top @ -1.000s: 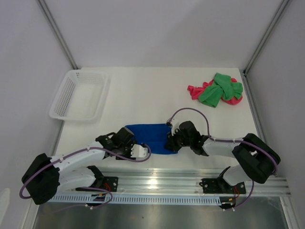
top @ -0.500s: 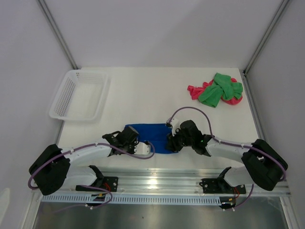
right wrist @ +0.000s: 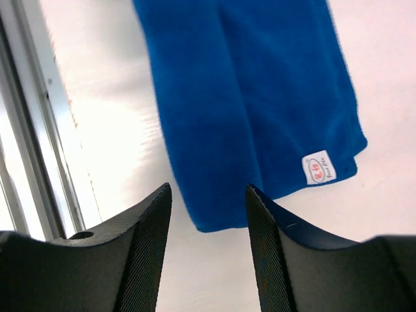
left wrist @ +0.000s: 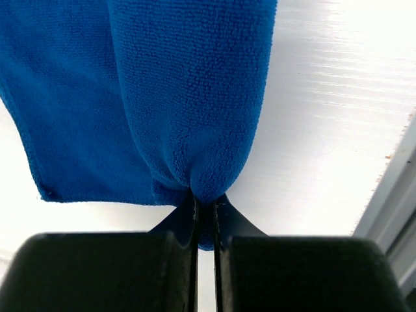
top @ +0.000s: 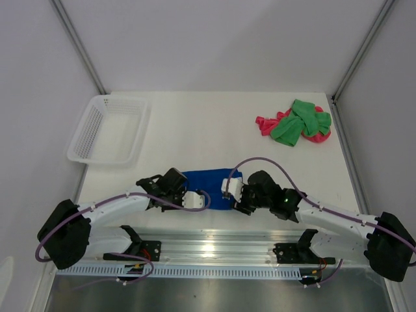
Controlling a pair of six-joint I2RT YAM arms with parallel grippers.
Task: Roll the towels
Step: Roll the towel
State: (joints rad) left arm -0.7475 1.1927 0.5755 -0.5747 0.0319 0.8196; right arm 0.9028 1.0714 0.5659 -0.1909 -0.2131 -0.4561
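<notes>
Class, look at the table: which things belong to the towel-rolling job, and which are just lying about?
Belong to the job: blue towel, green towel, pink-red towel.
Just lying about: white mesh basket.

Through the overhead camera I looked down on a white desk (top: 195,130) boxed in by plain pale-grey panels: a back wall (top: 214,39), a left wall (top: 32,97) and a right wall (top: 390,117). A bare aluminium left post (top: 78,45) and right post (top: 364,49) rose slanting from the desk's far corners. Along the near edge ran a brushed aluminium rail (top: 221,250), which caught a bright patch of glare, with a white slotted strip (top: 195,271) just below. The light I saw was soft and even.
</notes>
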